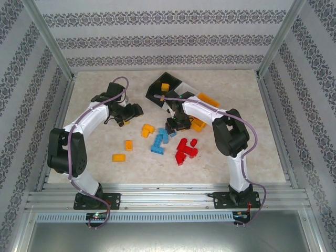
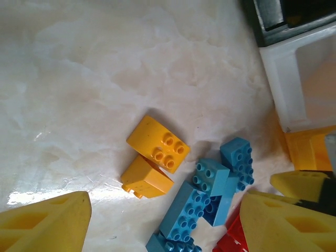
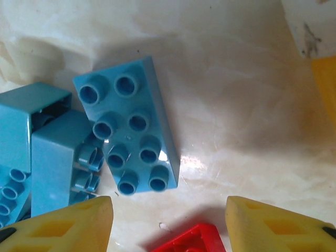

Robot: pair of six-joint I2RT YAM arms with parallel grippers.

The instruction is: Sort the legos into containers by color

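1. A lab-style robot test cell: aluminium frame posts (image 1: 49, 39) enclose a marble-patterned tabletop (image 1: 147, 170).
2. Damask-striped wallpaper panels (image 1: 168, 31) serve as its walls.
3. The left arm base (image 1: 95, 201) and right arm base (image 1: 236, 199) sit bolted on aluminium rails (image 1: 168, 198) at the near edge.

Overhead camera looks down; both wrist cameras closely share blue legos (image 3: 128, 131).

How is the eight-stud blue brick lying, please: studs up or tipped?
Studs up: the blue brick shows all eight studs to the camera.
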